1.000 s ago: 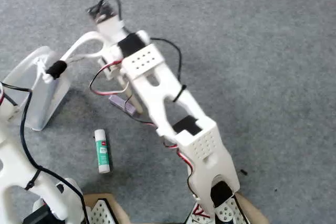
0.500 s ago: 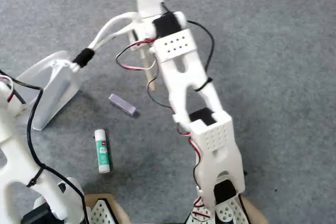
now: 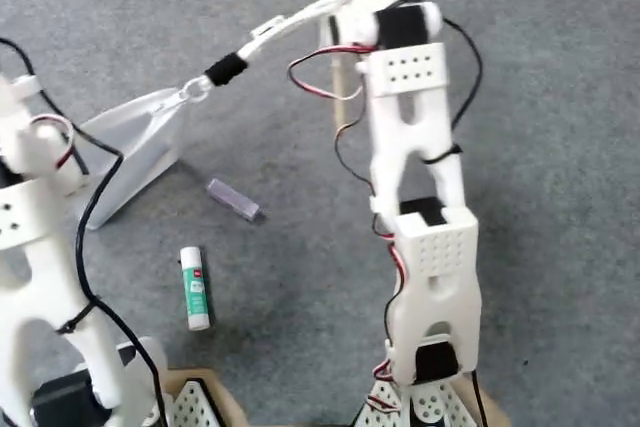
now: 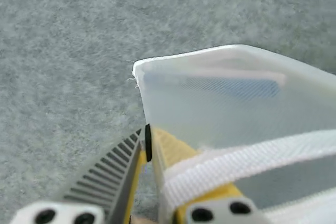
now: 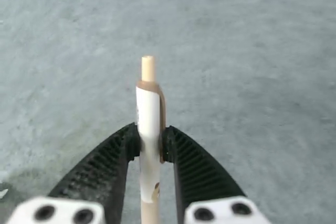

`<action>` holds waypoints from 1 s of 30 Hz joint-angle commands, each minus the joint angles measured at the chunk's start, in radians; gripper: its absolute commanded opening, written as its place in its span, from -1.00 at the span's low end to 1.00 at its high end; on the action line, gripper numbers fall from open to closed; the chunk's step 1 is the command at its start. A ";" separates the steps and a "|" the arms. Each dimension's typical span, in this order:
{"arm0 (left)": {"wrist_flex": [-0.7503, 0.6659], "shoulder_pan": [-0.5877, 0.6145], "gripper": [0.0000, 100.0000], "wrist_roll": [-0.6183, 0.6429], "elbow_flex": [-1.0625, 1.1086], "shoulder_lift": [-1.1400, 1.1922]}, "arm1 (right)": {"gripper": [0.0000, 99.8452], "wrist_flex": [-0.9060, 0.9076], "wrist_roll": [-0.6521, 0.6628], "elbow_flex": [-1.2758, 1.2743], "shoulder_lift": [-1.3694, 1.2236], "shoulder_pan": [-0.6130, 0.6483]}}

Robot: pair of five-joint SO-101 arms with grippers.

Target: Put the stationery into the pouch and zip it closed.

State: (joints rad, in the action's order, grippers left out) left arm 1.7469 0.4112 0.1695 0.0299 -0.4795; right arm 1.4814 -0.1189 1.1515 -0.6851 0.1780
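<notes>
Right gripper [image 5: 150, 136] clamps the pen [image 5: 148, 103], whose long axis runs twelve-to-six o'clock in the high view; left gripper [image 4: 148, 142] pinches the pouch [image 4: 220, 103] edge.

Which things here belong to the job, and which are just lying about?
Job: translucent plastic pouch, held by left end effector; white-and-tan pen in right end effector; green-labelled white glue stick; small lilac rectangular block.
Not part of it: grey felt table cover.

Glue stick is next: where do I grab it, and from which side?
Take the glue stick across mid-barrel, coming straight down: it lies flat on the grey mat, a narrow cylinder with bare mat along both long sides.
</notes>
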 commanded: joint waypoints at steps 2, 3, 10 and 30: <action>0.014 -0.154 -0.94 0.046 -0.062 -0.087 | -0.98 0.060 -0.006 0.130 0.012 -0.066; 0.014 -0.193 -0.94 0.061 -0.070 -0.107 | -0.98 0.072 -0.006 0.151 0.012 -0.075; 0.014 -0.311 -0.94 0.140 -0.117 -0.176 | -0.98 0.238 0.015 0.285 0.008 -0.106; -0.011 -0.311 -0.94 0.141 -0.105 -0.153 | -0.98 0.285 0.322 -0.286 0.180 0.035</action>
State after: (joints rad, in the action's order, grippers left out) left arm 1.7561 0.1089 0.3015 -0.0361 -0.6268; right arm 1.7591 0.1788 0.9413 -0.6084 0.1857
